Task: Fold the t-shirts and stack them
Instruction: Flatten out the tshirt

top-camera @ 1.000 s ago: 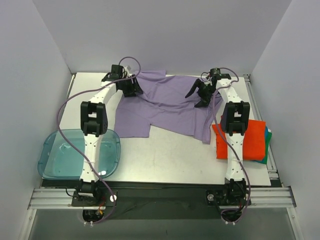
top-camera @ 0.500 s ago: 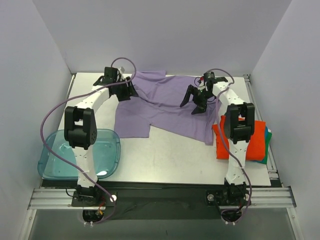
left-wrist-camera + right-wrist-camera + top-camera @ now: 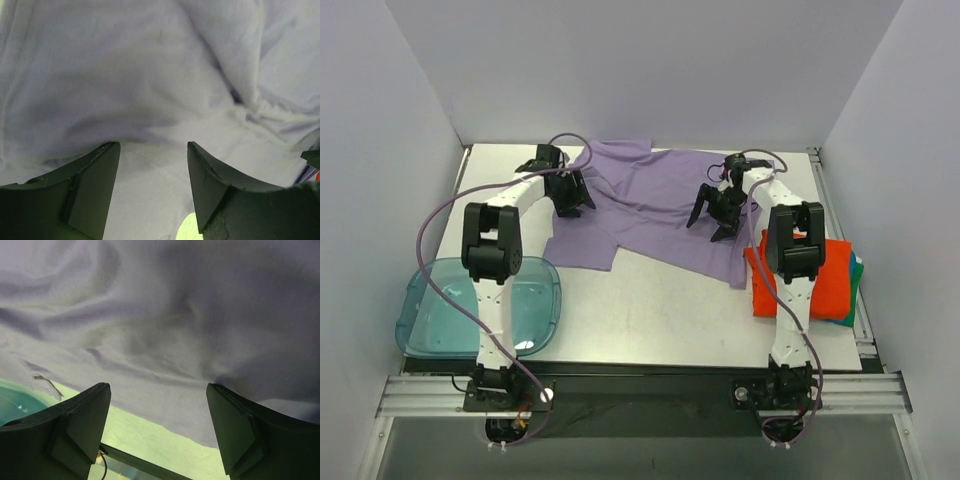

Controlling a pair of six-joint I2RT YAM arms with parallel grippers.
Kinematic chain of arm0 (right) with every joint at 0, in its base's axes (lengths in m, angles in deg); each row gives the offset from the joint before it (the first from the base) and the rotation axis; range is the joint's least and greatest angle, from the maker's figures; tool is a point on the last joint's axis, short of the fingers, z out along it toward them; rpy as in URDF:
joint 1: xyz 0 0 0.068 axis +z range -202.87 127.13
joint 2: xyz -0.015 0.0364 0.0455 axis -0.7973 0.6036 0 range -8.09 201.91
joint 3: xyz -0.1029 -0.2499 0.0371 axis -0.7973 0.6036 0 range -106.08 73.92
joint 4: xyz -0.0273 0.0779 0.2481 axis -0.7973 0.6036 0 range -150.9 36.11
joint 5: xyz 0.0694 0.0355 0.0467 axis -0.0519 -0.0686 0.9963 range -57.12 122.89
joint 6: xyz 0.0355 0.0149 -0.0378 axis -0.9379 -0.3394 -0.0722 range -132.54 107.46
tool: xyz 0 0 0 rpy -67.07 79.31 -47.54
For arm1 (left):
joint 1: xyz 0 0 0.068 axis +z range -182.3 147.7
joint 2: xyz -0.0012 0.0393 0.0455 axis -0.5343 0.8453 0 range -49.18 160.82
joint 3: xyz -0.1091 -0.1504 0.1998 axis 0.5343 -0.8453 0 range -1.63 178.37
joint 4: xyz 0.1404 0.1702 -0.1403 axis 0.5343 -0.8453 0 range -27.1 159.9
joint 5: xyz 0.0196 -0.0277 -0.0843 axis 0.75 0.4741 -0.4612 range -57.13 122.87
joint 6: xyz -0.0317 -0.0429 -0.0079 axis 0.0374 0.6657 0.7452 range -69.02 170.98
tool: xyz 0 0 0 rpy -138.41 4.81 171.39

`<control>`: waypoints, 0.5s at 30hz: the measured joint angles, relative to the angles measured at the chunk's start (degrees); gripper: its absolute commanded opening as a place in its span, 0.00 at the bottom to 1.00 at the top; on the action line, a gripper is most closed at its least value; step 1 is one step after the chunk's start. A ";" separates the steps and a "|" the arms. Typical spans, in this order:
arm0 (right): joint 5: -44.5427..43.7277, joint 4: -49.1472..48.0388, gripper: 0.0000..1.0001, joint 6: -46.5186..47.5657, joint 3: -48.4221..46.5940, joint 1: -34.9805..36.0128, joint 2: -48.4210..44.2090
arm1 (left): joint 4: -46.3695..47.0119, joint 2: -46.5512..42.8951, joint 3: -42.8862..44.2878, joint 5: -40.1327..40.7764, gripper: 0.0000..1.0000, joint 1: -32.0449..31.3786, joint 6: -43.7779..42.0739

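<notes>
Starting at the claws: the left gripper (image 3: 153,148) has its fingers spread with nothing between them, and its wrist view is pretty much all rumpled lavender shirt (image 3: 650,205) just past the tips. Same deal on the other side. The right gripper (image 3: 158,390) is spread wide too, pinching nothing, with cloth filling most of its view and a strip of table (image 3: 650,320) showing past the cloth's edge. From above, the two claws sit over the left and right parts of that shirt, which lies at the far middle of the table. It's opened out but wrinkly, with one flap reaching toward the near left and a corner trailing toward the near right, close to the stack. I can't see a single proper fold in it yet. Further out, at the right edge of the table beside the right arm, the orange-red shirt (image 3: 825,280) sits as a tidy folded square on top of the green-teal shirt (image 3: 858,270), which only peeks out as a sliver along the right side. The blue tray (image 3: 440,310) is at the near left, right next to the lavender shirt's near-left flap. So my read is two shirts down and stacked, one to go. The lavender one needs flattening, folding, then carrying over onto the pile.
</notes>
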 measured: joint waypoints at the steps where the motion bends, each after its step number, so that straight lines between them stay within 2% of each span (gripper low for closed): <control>1: -0.33 0.57 0.80 -0.33 -1.36 -0.02 0.87 | -0.70 1.14 1.90 -0.22 0.67 0.13 0.07; 12: -0.11 8.07 0.79 -4.52 -21.53 -0.61 12.35 | -4.66 15.61 26.27 -2.08 0.67 0.35 -0.72; 15: 1.66 8.35 0.79 -5.55 -25.31 -1.49 14.62 | -4.96 17.62 29.77 -2.64 0.67 0.31 -1.25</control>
